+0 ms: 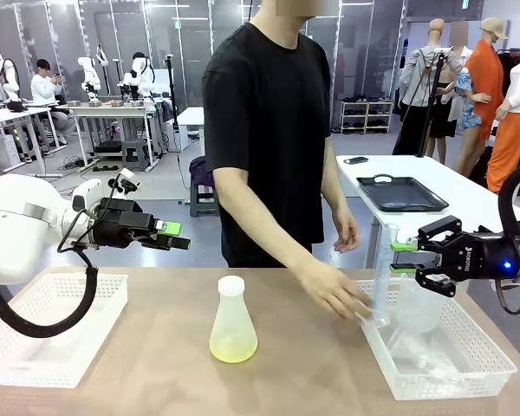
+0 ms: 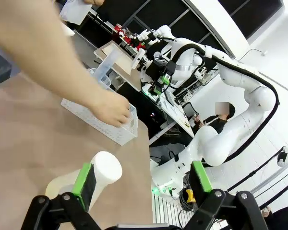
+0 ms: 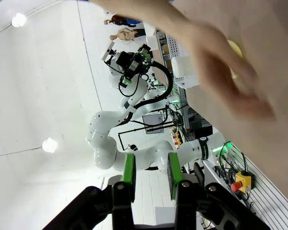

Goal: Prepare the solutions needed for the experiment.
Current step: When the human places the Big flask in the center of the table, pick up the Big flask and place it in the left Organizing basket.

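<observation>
A clear conical flask (image 1: 232, 325) with a white cap stands mid-table, a shallow layer of pale yellow-green solution (image 1: 233, 348) in its bottom. My left gripper (image 1: 180, 236) hovers open above and left of it; its wrist view shows the flask cap (image 2: 105, 167) just beyond the left finger. At the right, my right gripper (image 1: 400, 257) points left beside a tall clear cylinder (image 1: 386, 273) that rises from the right basket (image 1: 468, 364). Its pads stand one above the other with a narrow gap and nothing visible between them. The person's hand (image 1: 340, 293) reaches to the cylinder's foot.
An empty white basket (image 1: 35, 347) sits at the table's left front under the left arm. More clear labware, including a beaker (image 1: 416, 303), lies in the right basket. The person stands at the far edge, centre. A black tray (image 1: 400, 192) rests on a table behind.
</observation>
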Motion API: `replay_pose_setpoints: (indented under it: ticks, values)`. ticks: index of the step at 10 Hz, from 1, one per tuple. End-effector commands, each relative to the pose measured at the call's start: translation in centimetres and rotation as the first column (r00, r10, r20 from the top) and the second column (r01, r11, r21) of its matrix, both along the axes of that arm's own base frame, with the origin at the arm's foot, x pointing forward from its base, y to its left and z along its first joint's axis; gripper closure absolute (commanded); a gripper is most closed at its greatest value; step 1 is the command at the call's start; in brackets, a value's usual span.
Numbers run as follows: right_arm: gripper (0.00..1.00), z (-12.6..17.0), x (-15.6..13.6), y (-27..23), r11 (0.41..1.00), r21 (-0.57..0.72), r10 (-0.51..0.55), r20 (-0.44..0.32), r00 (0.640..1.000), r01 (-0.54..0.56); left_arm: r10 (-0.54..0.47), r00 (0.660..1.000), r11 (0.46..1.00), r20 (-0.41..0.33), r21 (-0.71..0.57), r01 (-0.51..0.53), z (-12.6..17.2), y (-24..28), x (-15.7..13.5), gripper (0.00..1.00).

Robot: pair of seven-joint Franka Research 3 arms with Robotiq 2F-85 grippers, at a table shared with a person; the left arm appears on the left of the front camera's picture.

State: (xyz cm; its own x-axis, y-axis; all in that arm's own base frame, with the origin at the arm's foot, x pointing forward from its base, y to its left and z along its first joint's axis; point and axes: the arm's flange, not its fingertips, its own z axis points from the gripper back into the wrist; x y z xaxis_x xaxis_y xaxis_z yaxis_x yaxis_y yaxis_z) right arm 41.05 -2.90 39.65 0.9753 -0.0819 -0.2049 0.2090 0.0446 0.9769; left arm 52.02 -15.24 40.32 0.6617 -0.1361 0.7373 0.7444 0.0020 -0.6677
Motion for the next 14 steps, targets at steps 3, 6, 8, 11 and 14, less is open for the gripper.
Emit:
replay_pose_setpoints:
  ticks: [3, 6, 8, 11, 14]
  values:
    - [0.64, 0.0, 0.0, 0.0, 1.000, 0.004, 0.001, 0.001, 1.000, -0.001, 0.006, 0.988, 1.000, 0.155, 0.023, -0.010, -0.4, -3.4, 0.4, 0.00]
    - [0.64, 0.0, 0.0, 0.0, 1.000, 0.004, 0.001, 0.001, 1.000, -0.001, -0.028, 0.900, 0.999, 0.435, 0.025, 0.019, -1.5, -6.6, -0.2, 0.00]
    - [0.64, 0.0, 0.0, 0.0, 1.000, 0.004, 0.001, 0.001, 1.000, -0.001, -0.066, 0.773, 0.996, 0.631, -0.010, 0.093, -3.1, -7.0, -0.5, 0.00]
    - [0.64, 0.0, 0.0, 0.0, 1.000, 0.004, 0.001, 0.001, 1.000, -0.001, -0.076, 0.728, 0.993, 0.681, -0.014, 0.117, -3.8, -6.9, -0.7, 0.00]
    - [0.64, 0.0, 0.0, 0.0, 1.000, 0.004, 0.001, 0.001, 1.000, -0.001, -0.097, 0.729, 0.993, 0.678, 0.019, 0.115, -3.8, -6.7, -0.6, 0.00]
